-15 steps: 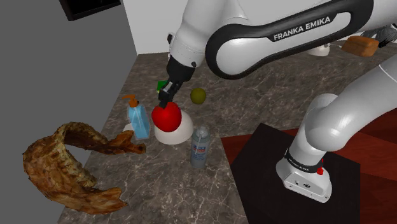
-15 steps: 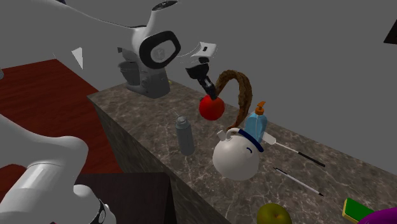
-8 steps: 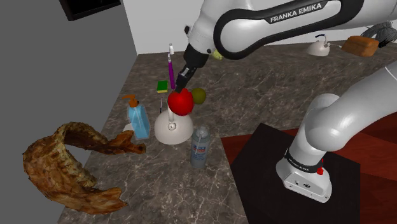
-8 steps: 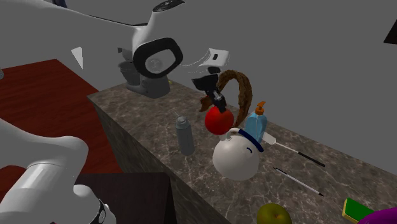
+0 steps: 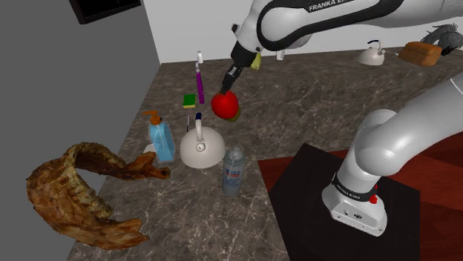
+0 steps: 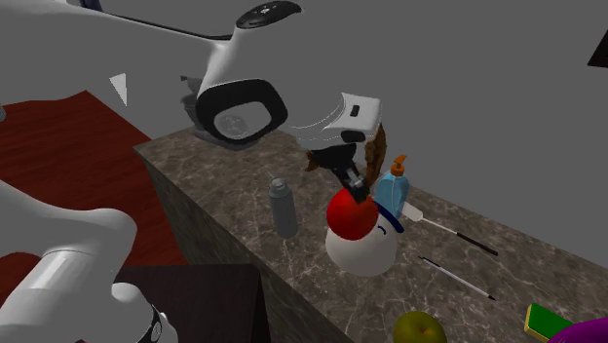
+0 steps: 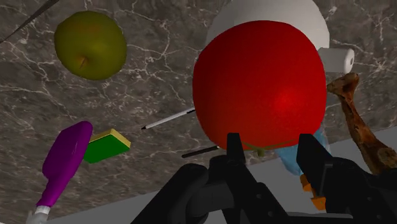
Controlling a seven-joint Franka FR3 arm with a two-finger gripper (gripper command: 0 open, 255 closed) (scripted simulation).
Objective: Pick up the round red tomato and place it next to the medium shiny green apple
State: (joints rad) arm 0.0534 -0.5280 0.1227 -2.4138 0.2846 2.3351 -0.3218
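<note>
**Tomato aloft in transit, apple not yet reached**

End effector (image 7: 270,145) is clamped on the tomato (image 7: 259,86), with the fingers biting only its near cap and most of the fruit hanging beyond the tips. The tomato is in the air above the bench (image 5: 312,96), over or just past the white kettle (image 6: 361,248). The apple (image 7: 90,44) lies off to one side on the bench, apart from it.

Risks:
- Slip: shallow pinch on a smooth round skin, so a quick swing or stop could let it pop out.
- A drop here would likely hit the kettle's top and bounce off.
- Lowering too close could nudge the apple, and both are round, so either could roll.
- Released from any height, the tomato may roll towards the green sponge (image 7: 107,145), the purple brush (image 7: 65,162) or the thin rods nearby.
- A low path could clip the kettle's handle.

Look: plain glossy red, near-spherical, one soft highlight, a bit of stem visible between the fingers, larger than the dull yellow-green apple.
</note>
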